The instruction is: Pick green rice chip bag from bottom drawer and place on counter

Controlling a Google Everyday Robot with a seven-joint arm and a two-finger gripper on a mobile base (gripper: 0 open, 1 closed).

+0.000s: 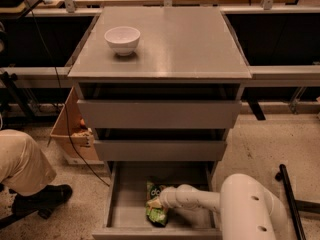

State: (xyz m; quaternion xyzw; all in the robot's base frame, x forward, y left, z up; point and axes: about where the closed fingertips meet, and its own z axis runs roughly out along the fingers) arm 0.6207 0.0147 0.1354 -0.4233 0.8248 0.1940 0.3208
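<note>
The bottom drawer (120, 219) is pulled open at the foot of the grey cabinet. The green rice chip bag (156, 213) lies crumpled inside it, left of middle, with its dark round logo near the top. My white arm reaches in from the lower right, and the gripper (159, 202) sits right on the bag's middle, covering part of it. The counter (185, 39) is the flat grey top of the cabinet, well above.
A white bowl (122, 39) stands on the counter's back left. Two higher grey drawers (160, 115) hang slightly open above the arm. A person's leg and shoe (30, 184) are at the left, by a cardboard box (70, 134). A black stand (292, 204) is at the right.
</note>
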